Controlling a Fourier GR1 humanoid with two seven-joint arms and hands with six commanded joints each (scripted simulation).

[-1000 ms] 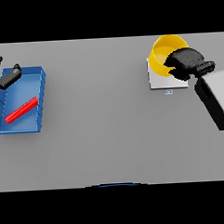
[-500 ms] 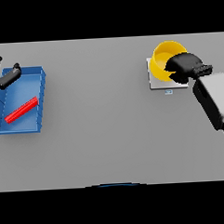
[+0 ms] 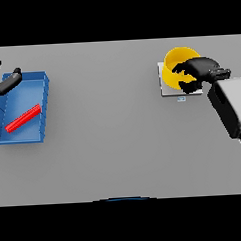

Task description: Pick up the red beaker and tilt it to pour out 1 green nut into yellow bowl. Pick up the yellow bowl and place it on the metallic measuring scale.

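The yellow bowl point(image 3: 175, 64) sits on the metallic scale point(image 3: 165, 90) at the far right of the table. My right hand point(image 3: 202, 68) comes in from the right, its fingers over the bowl's rim and its thumb curled against the near wall. It covers the bowl's right side. The red beaker point(image 3: 23, 118) lies on its side in the blue tray point(image 3: 44, 104) at the far left. My left hand point(image 3: 4, 83) hovers open over the tray's far left corner, apart from the beaker. No green nut shows.
The scale's small display tab point(image 3: 181, 99) sticks out toward me. My right forearm point(image 3: 231, 106) slants across the table's right edge. Grey tabletop point(image 3: 107, 118) stretches between tray and scale.
The right hand has brought the yellow bowl down and slightly nearer, from tilted above the scale to resting on it. The forearm has swung closer. The left hand has barely moved.
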